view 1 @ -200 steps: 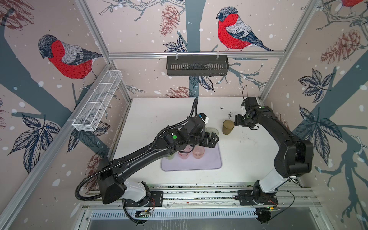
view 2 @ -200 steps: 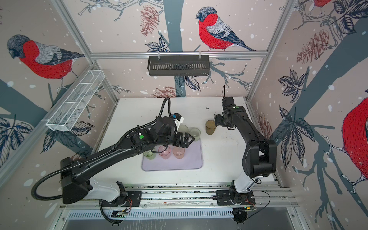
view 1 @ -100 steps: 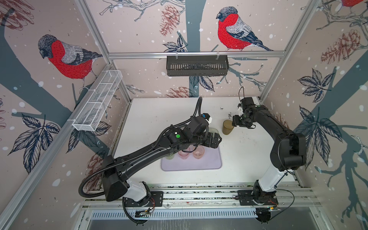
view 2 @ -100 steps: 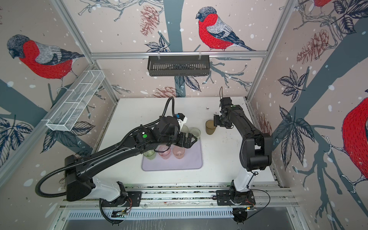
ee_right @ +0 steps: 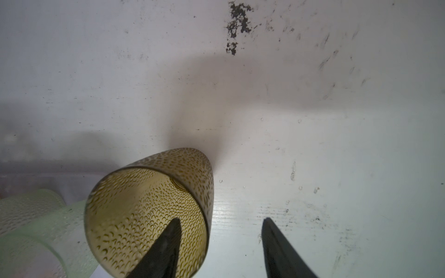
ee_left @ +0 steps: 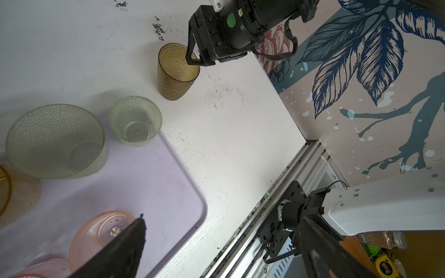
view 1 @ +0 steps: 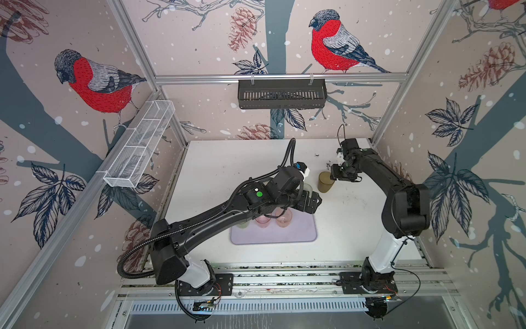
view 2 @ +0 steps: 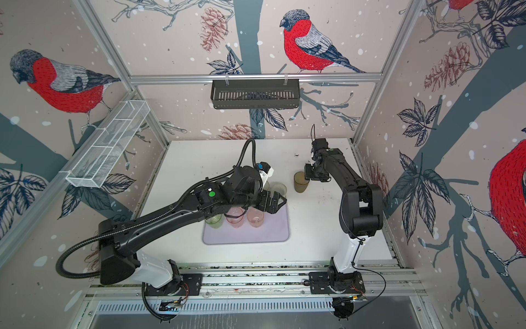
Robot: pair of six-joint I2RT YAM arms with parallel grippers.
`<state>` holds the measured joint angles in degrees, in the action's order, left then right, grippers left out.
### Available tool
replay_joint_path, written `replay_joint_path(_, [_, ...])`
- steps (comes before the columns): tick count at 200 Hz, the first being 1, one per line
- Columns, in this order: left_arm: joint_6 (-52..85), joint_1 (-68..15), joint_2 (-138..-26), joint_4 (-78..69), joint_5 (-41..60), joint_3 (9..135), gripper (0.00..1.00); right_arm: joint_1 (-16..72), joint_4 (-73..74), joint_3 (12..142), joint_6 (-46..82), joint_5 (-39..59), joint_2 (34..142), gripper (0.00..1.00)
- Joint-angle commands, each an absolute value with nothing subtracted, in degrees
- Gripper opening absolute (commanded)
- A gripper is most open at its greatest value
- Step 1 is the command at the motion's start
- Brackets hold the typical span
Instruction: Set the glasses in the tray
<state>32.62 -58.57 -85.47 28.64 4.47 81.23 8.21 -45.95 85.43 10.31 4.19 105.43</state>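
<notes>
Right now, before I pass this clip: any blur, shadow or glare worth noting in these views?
Right wrist view: brown glass sharp, pale green glasses beside it blurred, a broad soft shadow on the table behind. Left wrist view: evenly lit, tray crisp. Both top views: sharp throughout, no glare.

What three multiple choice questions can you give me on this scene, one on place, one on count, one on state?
1. Where is the brown glass? A in the tray; B on the table, off the tray; C lifted in the air.
2. How many pink glasses stand in the tray? A two; B one; C four.
3. How is the right gripper? A shut, empty; B far from any glass; C open, straddling the brown glass's rim.
Answers: B, its base rests on the white table; A, both top views show two; C, one finger is inside the rim, one outside.
</notes>
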Motion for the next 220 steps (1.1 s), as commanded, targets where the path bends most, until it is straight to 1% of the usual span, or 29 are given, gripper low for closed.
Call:
replay_joint_path(1, [31.73,-58.64,-85.61,28.26,3.87,81.92,0.98,8.42,-45.53,86.43,9.66,4.06,106.30,0.53])
replay_joint_path(108, [31.36,-58.62,-85.83,29.00,2.64,82.69,0.98,9.05,-45.43,88.41,9.73,3.61,109.25,0.42])
replay_joint_path(191, [31.51,-58.63,-85.69,29.38,2.11,82.73,0.98,9.67,-45.42,88.42,9.42,2.56,109.91,0.30])
replay_joint_path(220, [31.64,-58.62,-85.52,29.45,1.95,82.61,0.98,9.90,-45.37,88.24,9.40,1.94,109.74,0.27])
